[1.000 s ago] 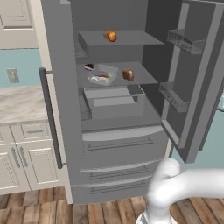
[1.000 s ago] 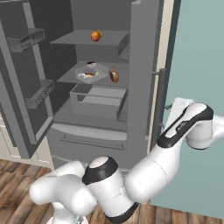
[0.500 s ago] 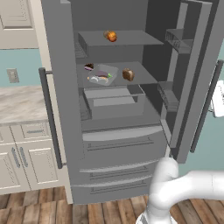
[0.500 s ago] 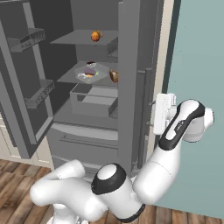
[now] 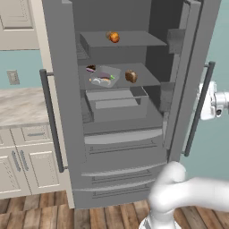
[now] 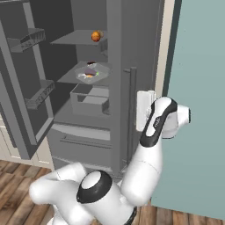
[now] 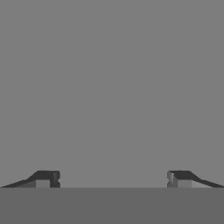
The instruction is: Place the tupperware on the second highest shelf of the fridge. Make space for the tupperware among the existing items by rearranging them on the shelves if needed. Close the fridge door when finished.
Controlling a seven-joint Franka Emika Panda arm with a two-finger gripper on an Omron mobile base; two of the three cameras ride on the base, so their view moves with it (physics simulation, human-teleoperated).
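Top grey shelf (image 5: 129, 41) bearing an orange round food (image 5: 114, 37), second highest shelf (image 5: 145, 78) bearing the tupperware (image 5: 103, 77), a brown food (image 5: 130, 76) beside it

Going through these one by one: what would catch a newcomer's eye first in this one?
The tall grey fridge stands with its right door swung partly open. The tupperware lies on the second highest shelf between two small foods, and an orange one sits on the shelf above. The open gripper hangs empty, close against that door's outer face.
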